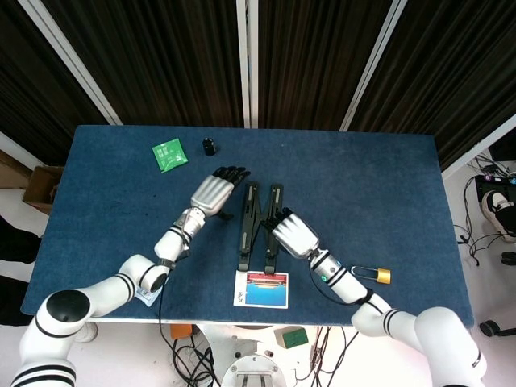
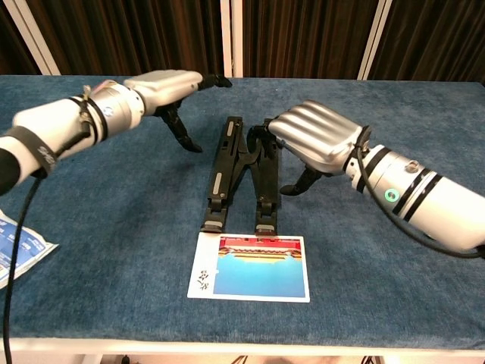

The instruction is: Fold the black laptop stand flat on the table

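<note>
- The black laptop stand (image 1: pixel 259 228) is lying on the blue worktop (image 1: pixel 387 201), its two rails drawn close together, nearly parallel: near ends apart and almost touching the picture card (image 1: pixel 261 289), far ends apart too.
- Its long axis is running from the robot's side away toward the far edge of the worktop, so any last closing looks to be a sideways squeeze across that axis.
- Near the stand's right rail, the right robot hand (image 1: pixel 292 235) is lying flat with its fingers (image 2: pixel 261 130) reaching over that rail to its inner side; it is clasping nothing, fingers curled down and thumb tucked low beside the rail.
- On the stand's other side, the left robot hand (image 1: pixel 212 193) is hovering clear of the left rail, open and empty, fingers stretched forward and raised off the cloth in the chest view.
- The right robot hand is therefore the nearer one, already in contact; the left has a gap to cross before it can brace the opposite rail.
- A padlock (image 1: pixel 376 276) is sitting well to the stand's right, out of the way.
- Farther off than the stand, a green packet (image 1: pixel 169 154) and a small black cap (image 1: pixel 209 146) are sitting well apart from it to the left, leaving bare cloth around the rails.
</note>
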Tool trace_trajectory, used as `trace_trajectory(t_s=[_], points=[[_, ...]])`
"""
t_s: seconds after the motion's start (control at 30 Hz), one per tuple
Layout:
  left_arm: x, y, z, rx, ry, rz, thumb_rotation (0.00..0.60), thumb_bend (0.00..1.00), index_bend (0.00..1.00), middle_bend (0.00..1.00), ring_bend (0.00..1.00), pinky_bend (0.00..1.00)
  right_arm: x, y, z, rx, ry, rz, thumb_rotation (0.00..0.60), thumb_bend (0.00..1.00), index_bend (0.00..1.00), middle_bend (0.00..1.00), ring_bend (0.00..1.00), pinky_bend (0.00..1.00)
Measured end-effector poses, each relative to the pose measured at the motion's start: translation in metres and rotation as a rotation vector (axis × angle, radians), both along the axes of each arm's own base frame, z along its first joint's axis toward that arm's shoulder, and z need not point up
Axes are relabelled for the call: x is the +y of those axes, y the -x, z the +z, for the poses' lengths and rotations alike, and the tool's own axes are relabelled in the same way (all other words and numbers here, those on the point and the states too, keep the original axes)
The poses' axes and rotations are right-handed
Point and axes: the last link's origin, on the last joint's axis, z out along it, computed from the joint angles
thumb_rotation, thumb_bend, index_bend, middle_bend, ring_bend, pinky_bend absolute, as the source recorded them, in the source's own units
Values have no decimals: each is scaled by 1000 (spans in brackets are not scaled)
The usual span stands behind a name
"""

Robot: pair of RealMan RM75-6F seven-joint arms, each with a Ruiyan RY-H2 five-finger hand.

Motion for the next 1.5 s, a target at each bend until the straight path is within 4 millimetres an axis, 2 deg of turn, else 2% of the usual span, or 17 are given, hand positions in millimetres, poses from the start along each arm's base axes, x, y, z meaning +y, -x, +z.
trace_trajectory(t_s=[0.1, 0.2, 0.3, 0.47, 0.7, 0.97, 1.07, 1.13, 1.33, 1.43, 1.5], points=[[-5, 7, 19, -30, -16, 13, 600, 0, 63, 39, 50, 116, 3, -11, 15, 27, -54, 30, 600, 0, 0, 128, 23, 52], [-13, 15, 38, -60, -32, 35, 600, 0, 63, 39, 50, 116, 7, -27, 26, 105, -109, 70, 600, 0, 0, 111, 11, 47], [-24, 23, 53, -85, -39, 63, 600, 0, 63, 39, 50, 116, 8, -40, 28, 232, -145, 114, 600, 0, 0, 102, 5, 47], [-41, 39, 75, -73, -59, 96, 600, 0, 63, 39, 50, 116, -2, -57, 22, 414, -159, 179, 600, 0, 0, 86, 0, 42], [-48, 48, 87, -85, -82, 123, 600, 0, 63, 38, 50, 116, -10, -68, 4, 508, -159, 223, 600, 0, 0, 78, 0, 41], [-50, 59, 89, -113, -74, 167, 600, 0, 63, 34, 50, 116, -19, -66, -7, 559, -150, 215, 600, 6, 2, 103, 0, 41], [-49, 61, 90, -120, -77, 174, 600, 0, 63, 31, 50, 115, -20, -67, -11, 567, -148, 216, 600, 56, 88, 172, 10, 47], [-49, 61, 91, -125, -80, 177, 600, 0, 63, 31, 50, 115, -22, -68, -13, 569, -146, 216, 600, 129, 198, 233, 48, 67], [-49, 66, 97, -134, -97, 190, 600, 0, 63, 32, 50, 115, -25, -70, -13, 546, -132, 220, 600, 297, 445, 419, 210, 190], [-49, 69, 100, -135, -107, 195, 600, 0, 63, 32, 50, 115, -27, -68, -11, 527, -124, 218, 600, 305, 474, 440, 226, 202], [-49, 70, 103, -135, -113, 196, 600, 0, 63, 32, 50, 115, -27, -64, -10, 524, -127, 209, 600, 299, 455, 423, 205, 187]])
